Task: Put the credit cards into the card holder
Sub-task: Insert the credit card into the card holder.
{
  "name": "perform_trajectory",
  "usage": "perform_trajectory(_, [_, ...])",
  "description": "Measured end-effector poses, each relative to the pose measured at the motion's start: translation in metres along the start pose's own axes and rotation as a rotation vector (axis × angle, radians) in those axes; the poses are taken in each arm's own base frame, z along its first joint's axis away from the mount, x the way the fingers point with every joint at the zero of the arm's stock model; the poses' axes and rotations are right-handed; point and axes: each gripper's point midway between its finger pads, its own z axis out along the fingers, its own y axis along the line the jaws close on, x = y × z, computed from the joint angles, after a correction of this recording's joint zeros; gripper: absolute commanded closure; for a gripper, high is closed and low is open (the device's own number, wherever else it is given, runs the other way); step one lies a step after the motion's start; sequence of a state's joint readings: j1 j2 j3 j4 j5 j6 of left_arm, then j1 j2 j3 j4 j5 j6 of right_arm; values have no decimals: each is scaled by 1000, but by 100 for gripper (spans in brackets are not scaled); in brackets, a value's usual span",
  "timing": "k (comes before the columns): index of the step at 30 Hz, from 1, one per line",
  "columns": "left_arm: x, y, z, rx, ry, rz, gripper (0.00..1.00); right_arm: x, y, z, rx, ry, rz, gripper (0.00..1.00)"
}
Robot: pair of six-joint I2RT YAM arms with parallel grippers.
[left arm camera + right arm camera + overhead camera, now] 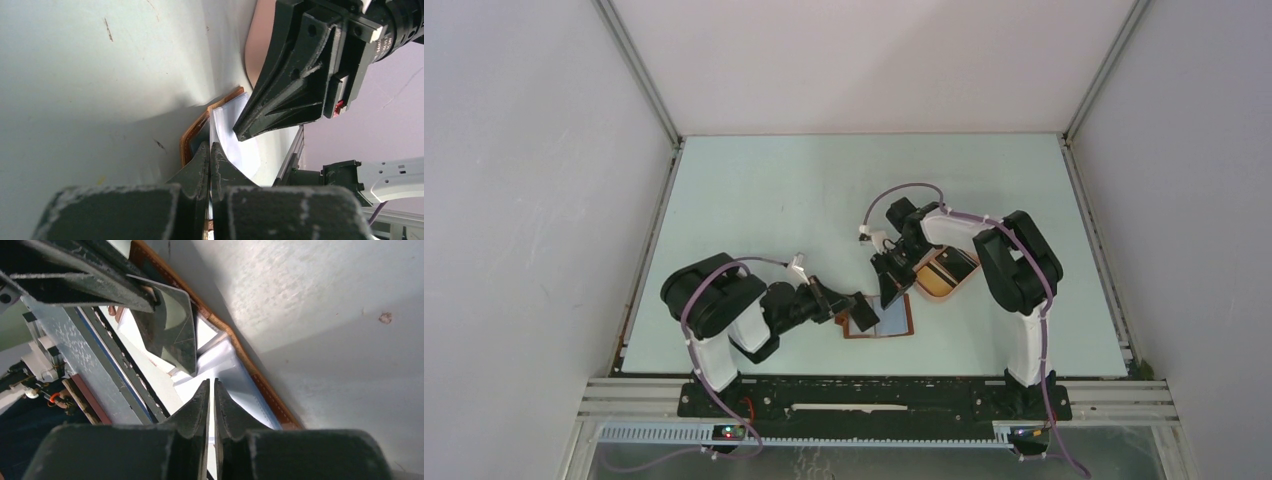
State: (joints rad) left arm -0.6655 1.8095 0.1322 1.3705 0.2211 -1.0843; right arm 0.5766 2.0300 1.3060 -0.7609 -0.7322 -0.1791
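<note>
The card holder (904,333) lies open on the table near the front, showing as a brown stitched rim (189,137) (260,380). A pale blue-white plastic sleeve shows on its inside. My left gripper (861,312) (210,146) is shut on a thin dark glossy flap (175,335) at the holder's left side; I cannot tell if that is lining or a card. My right gripper (892,298) (211,382) points down at the pale sleeve. Its jaws are parted by a narrow slit with nothing in it.
A pink oval tray (964,283) (257,45) sits just right of the holder, under the right arm, with something orange-tan inside. Grey walls enclose the table on three sides. An aluminium rail (874,400) runs along the near edge.
</note>
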Motion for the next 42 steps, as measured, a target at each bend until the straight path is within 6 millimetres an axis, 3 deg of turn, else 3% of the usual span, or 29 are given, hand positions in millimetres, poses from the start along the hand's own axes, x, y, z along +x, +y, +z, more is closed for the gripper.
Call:
perform_trajectory(8, [-1, -3, 1, 12, -4, -4, 100, 1, 9, -32, 61, -29, -149, 83])
perform_trajectory(12, [-3, -6, 3, 21, -6, -2, 100, 6, 1, -42, 143, -30, -201, 81])
perform_trajectory(19, [-3, -11, 6, 37, -4, 2, 100, 37, -28, -34, 259, 82, -179, 74])
perform_trajectory(42, [7, -23, 10, 87, 42, -66, 100, 41, -32, -29, 317, 126, -208, 74])
